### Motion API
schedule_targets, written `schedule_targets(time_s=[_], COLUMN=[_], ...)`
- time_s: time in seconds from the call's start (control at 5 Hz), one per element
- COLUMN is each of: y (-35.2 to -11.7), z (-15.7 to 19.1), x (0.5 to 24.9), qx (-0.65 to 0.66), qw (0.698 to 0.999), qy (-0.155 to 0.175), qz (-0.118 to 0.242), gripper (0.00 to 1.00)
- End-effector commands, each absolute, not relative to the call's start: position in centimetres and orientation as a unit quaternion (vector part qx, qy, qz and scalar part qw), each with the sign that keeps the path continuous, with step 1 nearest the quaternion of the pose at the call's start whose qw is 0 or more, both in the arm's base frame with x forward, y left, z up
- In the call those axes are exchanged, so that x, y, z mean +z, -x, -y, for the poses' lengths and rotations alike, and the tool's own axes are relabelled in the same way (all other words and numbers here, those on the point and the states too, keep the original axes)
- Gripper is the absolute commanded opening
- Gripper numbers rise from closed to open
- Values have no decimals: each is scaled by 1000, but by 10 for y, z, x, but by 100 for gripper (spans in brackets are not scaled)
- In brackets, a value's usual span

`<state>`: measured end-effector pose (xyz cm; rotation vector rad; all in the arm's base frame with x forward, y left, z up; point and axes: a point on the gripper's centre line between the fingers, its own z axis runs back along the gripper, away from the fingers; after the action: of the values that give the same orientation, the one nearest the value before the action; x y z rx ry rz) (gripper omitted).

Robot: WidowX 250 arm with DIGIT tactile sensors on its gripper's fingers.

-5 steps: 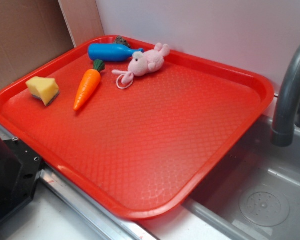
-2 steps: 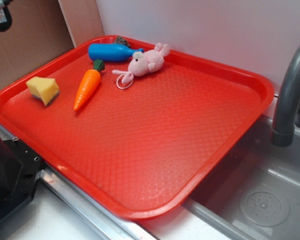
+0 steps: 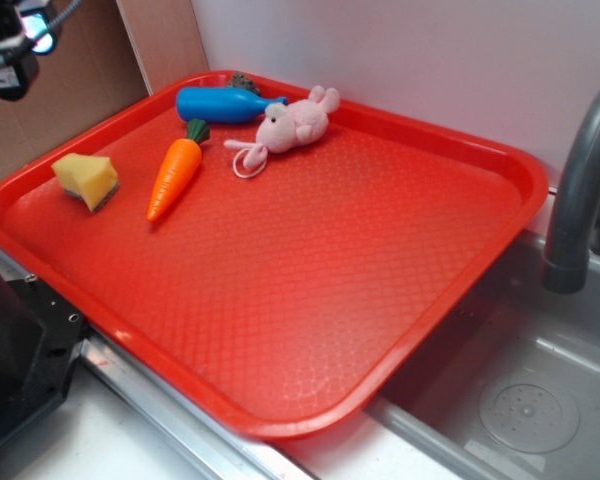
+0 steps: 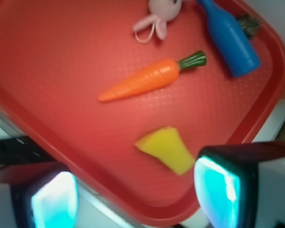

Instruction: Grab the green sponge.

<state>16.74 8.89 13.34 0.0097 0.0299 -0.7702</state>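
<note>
One green sponge (image 4: pixel 167 149) on red tray (image 3: pixel 310 300), near left rim, yellow face up. Gripper (image 4: pixel 137 197) high above, fingers (image 4: pixel 217 190) spread wide, empty. Sponge sits just ahead of gap, offset toward right finger; narrow end nearest it. Also one carrot (image 4: pixel 149 80), one blue bottle (image 4: pixel 230 40), one pink plush (image 4: pixel 156 16).
</note>
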Motion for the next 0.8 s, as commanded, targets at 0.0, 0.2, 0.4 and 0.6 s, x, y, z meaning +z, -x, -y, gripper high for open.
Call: schedule_targets(time_s=[0.0,0.2,0.4,0.6], y=[-181,-163,-164,-187], z=[-100,-104,-104,-106], x=[111,80,51,22], qx=[-479,-453,-467,-483], qw=[877,887,878,861], qy=[-38,-66,-55,-45], qz=[-5,-52,-94,-150], gripper=[100,100,100,100])
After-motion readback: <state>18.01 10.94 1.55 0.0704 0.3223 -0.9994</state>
